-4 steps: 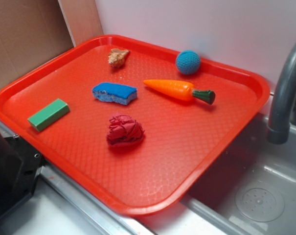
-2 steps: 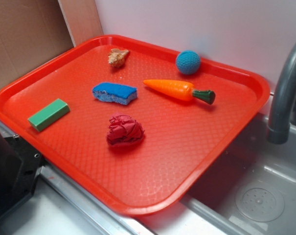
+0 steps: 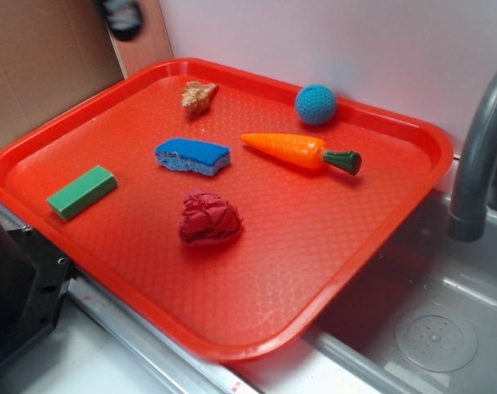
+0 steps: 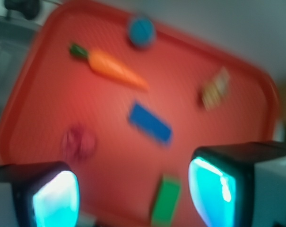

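Observation:
A red tray point(image 3: 396, 205) holds a green block point(image 3: 81, 192), a blue sponge point(image 3: 192, 156), a crumpled red cloth point(image 3: 209, 217), a toy carrot point(image 3: 301, 151), a blue ball point(image 3: 315, 104) and a seashell point(image 3: 198, 96). My gripper point(image 3: 121, 16) shows as a dark blur at the top left, high above the tray's far corner. In the blurred wrist view my gripper point(image 4: 133, 194) is open, its cyan pads point(image 4: 211, 191) wide apart and holding nothing. The green block point(image 4: 165, 198) lies far below between them, with the sponge point(image 4: 150, 123) and cloth point(image 4: 79, 142) beyond.
A grey faucet point(image 3: 478, 156) rises at the right over a metal sink point(image 3: 437, 328). A brown cardboard wall point(image 3: 43, 66) stands behind the tray at the left. A black object point(image 3: 18, 287) sits at the lower left beside the tray.
My gripper has come into the exterior view at the top left; earlier it was out of frame. Nothing on the tray has moved.

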Motion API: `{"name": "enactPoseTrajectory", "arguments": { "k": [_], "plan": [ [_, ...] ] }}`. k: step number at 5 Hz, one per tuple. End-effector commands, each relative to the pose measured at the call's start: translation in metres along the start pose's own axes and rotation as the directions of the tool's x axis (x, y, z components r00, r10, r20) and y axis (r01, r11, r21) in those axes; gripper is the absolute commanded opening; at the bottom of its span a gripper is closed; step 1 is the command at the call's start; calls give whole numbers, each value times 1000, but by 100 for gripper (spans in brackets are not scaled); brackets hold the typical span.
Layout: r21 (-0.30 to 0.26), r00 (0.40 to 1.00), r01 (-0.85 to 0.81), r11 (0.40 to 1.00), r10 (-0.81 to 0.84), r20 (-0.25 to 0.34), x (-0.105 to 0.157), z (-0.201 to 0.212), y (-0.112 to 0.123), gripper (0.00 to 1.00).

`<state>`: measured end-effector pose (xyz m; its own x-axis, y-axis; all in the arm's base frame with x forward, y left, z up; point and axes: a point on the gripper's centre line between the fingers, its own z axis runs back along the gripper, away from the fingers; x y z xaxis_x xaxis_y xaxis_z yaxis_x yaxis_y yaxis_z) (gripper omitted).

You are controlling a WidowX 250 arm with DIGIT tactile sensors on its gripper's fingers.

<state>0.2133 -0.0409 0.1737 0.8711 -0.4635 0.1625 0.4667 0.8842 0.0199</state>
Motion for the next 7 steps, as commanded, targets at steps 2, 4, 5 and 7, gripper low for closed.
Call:
{"name": "enactPoseTrajectory", "arguments": {
  "k": [2,4,5,7],
  "plan": [
    [-41,970,243,969,-242,32,31,-24,-18,100],
    [-36,911,413,910,-412,36,53,-66,-29,100],
    [-25,889,458,889,-457,31,63,-96,-27,100],
    [-99,874,484,869,-487,2,77,-145,-7,100]
  ]
}}
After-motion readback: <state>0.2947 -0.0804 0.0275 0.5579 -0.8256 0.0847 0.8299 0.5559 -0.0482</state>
